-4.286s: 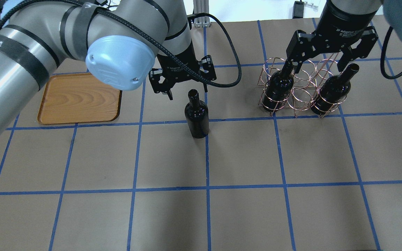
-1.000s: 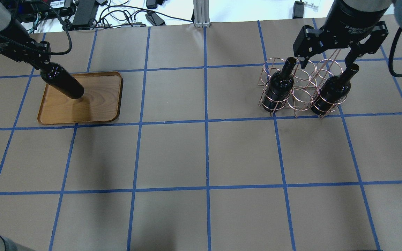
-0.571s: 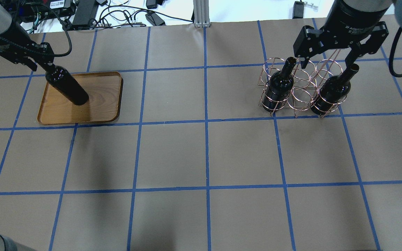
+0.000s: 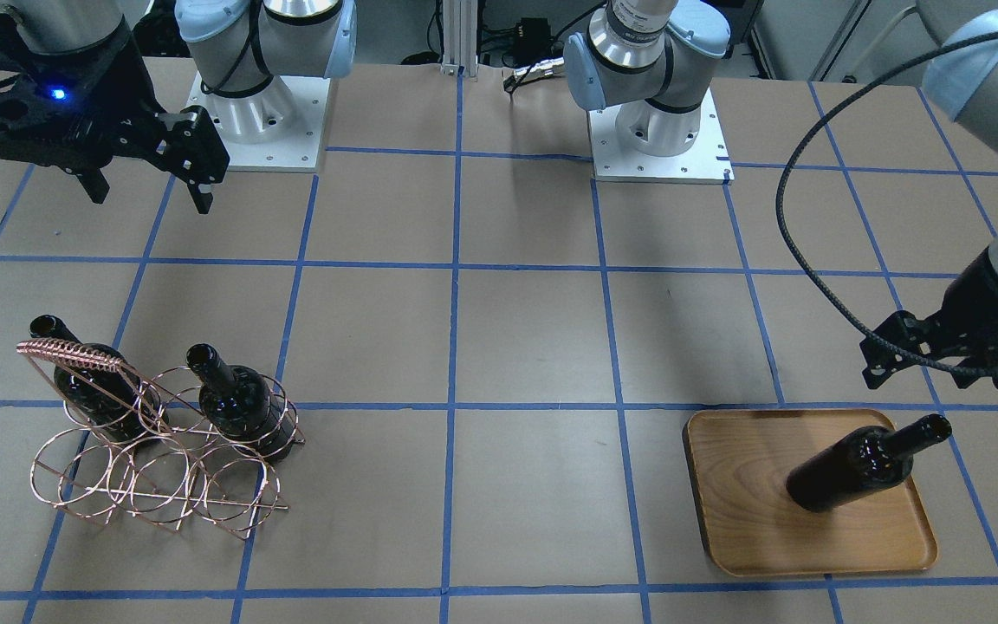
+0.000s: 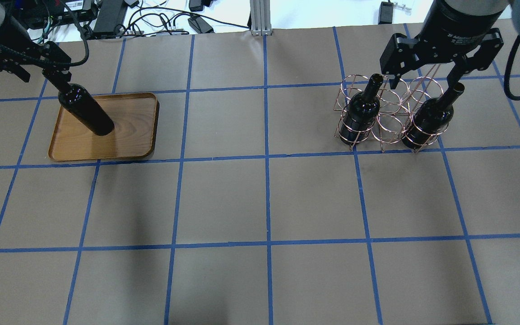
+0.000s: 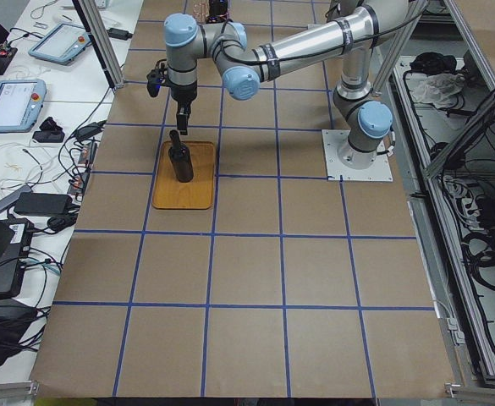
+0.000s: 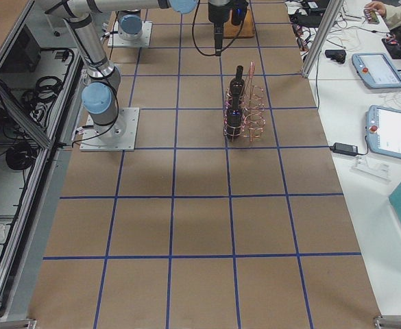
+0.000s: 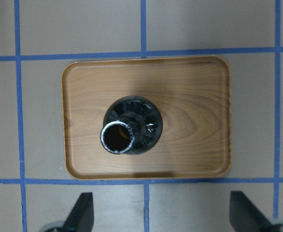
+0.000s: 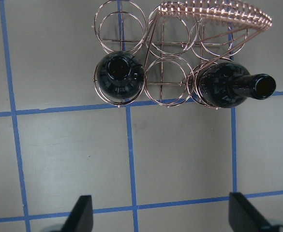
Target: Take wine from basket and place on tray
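One wine bottle (image 5: 86,113) stands upright on the wooden tray (image 5: 129,131); it also shows in the front view (image 4: 854,468) and from above in the left wrist view (image 8: 131,125). My left gripper (image 5: 41,76) is open and empty, just above the bottle's neck, with its fingertips (image 8: 81,212) spread wide. Two more bottles (image 5: 359,113) (image 5: 427,119) stand in the end rings of the copper wire basket (image 5: 391,117). My right gripper (image 5: 424,81) hangs open and empty over the table on my side of the basket.
The table is brown paper with a blue tape grid. Cables and power bricks (image 5: 106,18) lie past the far edge. The basket's middle rings (image 9: 163,77) hold nothing. Both arm bases (image 4: 655,130) stand at the robot's side of the table.
My left gripper set the bottle down on the tray, opened, and lifted off its neck. The right arm and the basket have not moved.
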Robot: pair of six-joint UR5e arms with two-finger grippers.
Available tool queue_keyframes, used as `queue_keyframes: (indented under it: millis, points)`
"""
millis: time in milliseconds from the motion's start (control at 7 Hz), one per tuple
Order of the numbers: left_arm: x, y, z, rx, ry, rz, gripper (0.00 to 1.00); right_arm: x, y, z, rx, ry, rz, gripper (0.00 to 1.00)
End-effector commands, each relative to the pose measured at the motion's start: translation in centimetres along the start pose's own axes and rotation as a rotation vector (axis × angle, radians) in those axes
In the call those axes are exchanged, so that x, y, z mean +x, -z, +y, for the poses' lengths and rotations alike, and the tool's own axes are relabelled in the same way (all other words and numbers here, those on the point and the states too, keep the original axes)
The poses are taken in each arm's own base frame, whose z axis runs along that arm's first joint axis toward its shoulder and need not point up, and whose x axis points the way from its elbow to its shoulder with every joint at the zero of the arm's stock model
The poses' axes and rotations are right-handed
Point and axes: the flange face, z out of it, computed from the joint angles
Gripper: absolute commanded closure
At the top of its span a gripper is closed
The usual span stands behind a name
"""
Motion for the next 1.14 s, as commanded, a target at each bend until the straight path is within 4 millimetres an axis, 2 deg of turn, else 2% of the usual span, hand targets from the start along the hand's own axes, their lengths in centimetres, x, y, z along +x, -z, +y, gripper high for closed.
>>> queue_keyframes:
  millis: [0,143,286,429,571,714,857,1000]
  points:
    - [3.8,7.0,3.0,0.007,-0.041,0.001,0.00,0.0,0.0,0.0,-0.003,0.000,0.000,0.00]
    - [6.5,9.7,4.8,0.011,-0.080,0.003,0.00,0.0,0.0,-0.1,0.006,0.001,0.000,0.00]
    - [9.6,11.5,6.2,0.017,-0.065,0.017,0.00,0.0,0.0,-0.1,0.006,0.001,0.000,0.00]
    - [13.4,12.5,6.9,0.033,-0.005,0.036,0.00,0.0,0.0,0.0,0.002,0.001,0.000,0.00]
    - [17.6,12.0,7.1,0.021,0.017,0.051,0.00,0.0,0.0,-0.1,0.008,0.001,0.000,0.00]
    - [20.9,11.5,7.6,-0.002,0.011,0.055,0.00,0.0,0.0,0.0,0.000,0.001,0.000,0.00]
    - [21.6,11.3,8.7,-0.058,0.001,0.052,0.00,0.0,0.0,0.0,0.003,0.001,0.000,0.00]
    - [21.6,11.4,8.9,-0.063,0.000,0.052,0.00,0.0,0.1,0.0,0.008,0.001,0.000,0.00]
